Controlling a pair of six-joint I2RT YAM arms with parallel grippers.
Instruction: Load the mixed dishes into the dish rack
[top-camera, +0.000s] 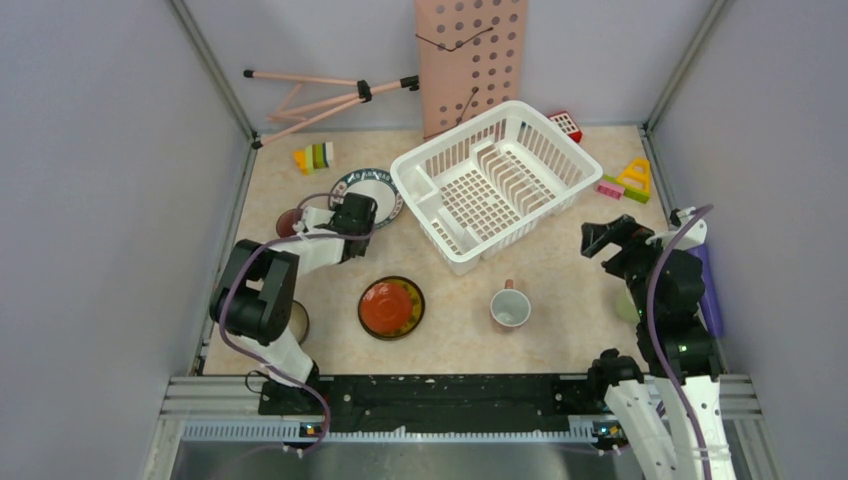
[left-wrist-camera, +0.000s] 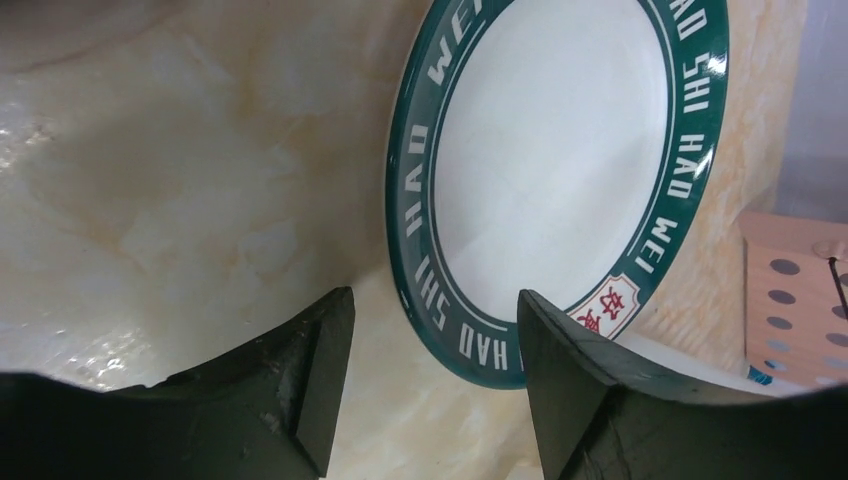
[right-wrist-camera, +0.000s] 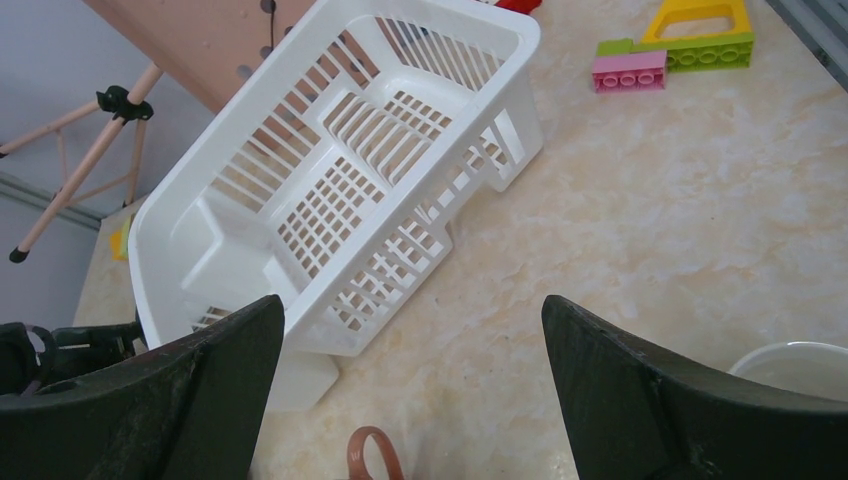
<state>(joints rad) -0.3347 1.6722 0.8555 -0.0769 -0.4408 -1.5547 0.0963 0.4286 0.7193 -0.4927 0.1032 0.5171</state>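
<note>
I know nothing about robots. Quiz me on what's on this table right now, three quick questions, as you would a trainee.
1. True or false: the dish rack already holds a plate.
2. The right tool is: A) open and holding nothing; B) shut on a cup; C) shut on a plate.
3. In a few words: which dish is the left tool poised over?

Key
1. False. The rack is empty.
2. A.
3. The teal-rimmed plate, lying flat on the table.
</note>
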